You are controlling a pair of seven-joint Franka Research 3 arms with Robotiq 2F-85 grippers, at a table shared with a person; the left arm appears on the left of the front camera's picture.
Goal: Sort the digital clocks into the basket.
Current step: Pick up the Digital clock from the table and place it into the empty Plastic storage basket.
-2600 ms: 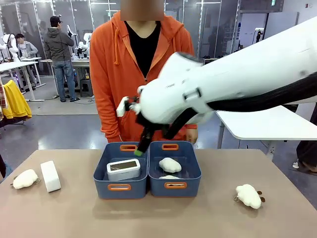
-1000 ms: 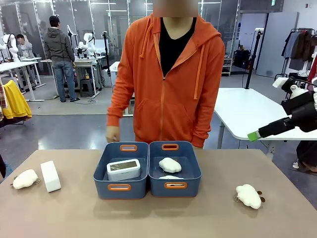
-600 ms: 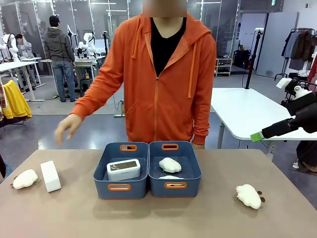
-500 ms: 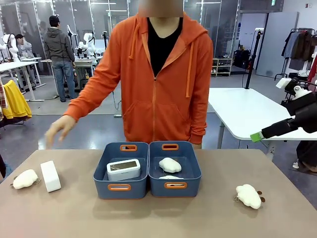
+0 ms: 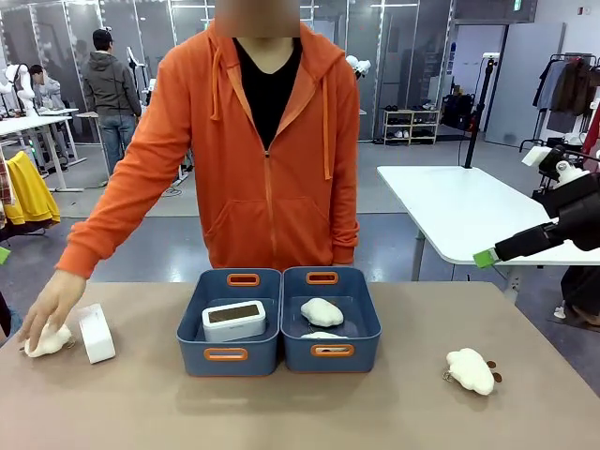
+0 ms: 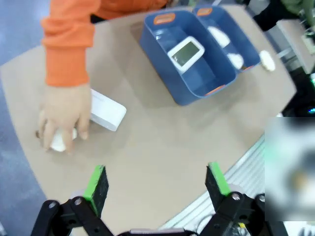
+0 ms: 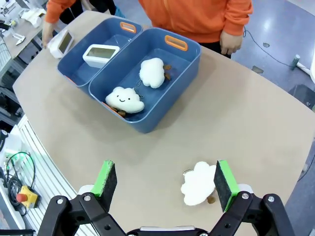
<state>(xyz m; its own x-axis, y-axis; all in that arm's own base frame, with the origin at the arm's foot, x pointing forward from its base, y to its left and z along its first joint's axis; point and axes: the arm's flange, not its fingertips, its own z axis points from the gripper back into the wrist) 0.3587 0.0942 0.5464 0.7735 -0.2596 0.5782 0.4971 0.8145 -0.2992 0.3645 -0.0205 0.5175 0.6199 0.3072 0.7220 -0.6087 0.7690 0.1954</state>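
Observation:
One digital clock [image 5: 233,320] lies face up in the left blue-grey basket [image 5: 226,354], also seen as clock [image 6: 186,51] in basket [image 6: 164,19] and clock [image 7: 101,53] in basket [image 7: 127,27]. The other clock [image 5: 96,333] stands on the table at the far left, a white block [image 6: 106,109] from above, [image 7: 64,42]. A person's hand [image 5: 52,305] rests on a cream plush toy [image 5: 47,339] right beside it. My left gripper [image 6: 156,184] hangs open high above the table's left part. My right gripper [image 7: 165,179] is open above the right side; its green pad [image 5: 484,257] shows at the right edge.
The twin right basket [image 5: 333,350] holds two plush toys [image 7: 151,72] [image 7: 125,100]. Another plush [image 5: 471,369] lies loose on the table's right, below my right gripper [image 7: 198,183]. The person in an orange hoodie [image 5: 262,159] stands at the far edge behind the baskets.
My right arm pulled back from over the baskets to the right edge and has since held still. The person's hand swung out and down onto the plush beside the left clock.

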